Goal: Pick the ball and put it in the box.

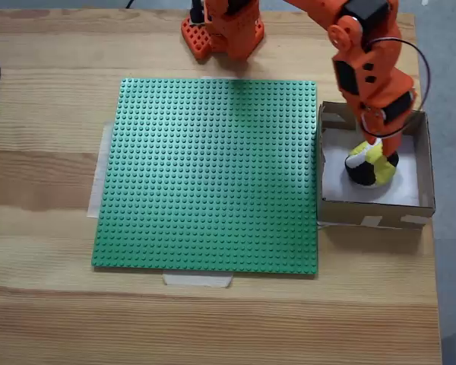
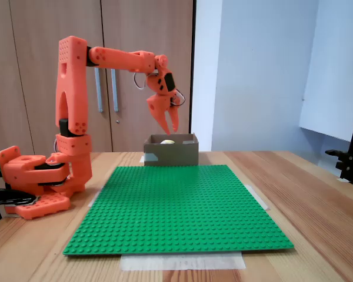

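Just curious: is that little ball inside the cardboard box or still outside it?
Inside. The ball rests on the box's white bottom, and the pincer hangs open above it.

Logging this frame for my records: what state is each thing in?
ball: lying inside the box, released.
box: open-topped, upright, holding the ball, beside the baseplate.
gripper: jaws open, empty, poised above the box.
green baseplate: flat, taped to the table, bare.

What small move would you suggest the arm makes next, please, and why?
Probably lift the gripper straight up and retract. The ball already lies in the cardboard box, and the side view shows the open fingers above the box rim, holding nothing.
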`<state>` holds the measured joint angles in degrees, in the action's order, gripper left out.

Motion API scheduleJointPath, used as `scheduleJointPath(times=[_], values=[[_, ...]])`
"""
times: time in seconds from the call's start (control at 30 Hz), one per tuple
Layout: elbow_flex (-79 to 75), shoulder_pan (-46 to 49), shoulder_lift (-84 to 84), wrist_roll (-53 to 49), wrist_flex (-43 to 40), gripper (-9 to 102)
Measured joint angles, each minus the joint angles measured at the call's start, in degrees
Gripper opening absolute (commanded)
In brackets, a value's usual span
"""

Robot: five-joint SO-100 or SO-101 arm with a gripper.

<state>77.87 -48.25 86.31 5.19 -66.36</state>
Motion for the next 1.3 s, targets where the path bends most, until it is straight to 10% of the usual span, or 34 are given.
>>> scheduleJointPath(times=[1.3], values=[[57.57,30.50,57.92,-5.27,19.34,-1]])
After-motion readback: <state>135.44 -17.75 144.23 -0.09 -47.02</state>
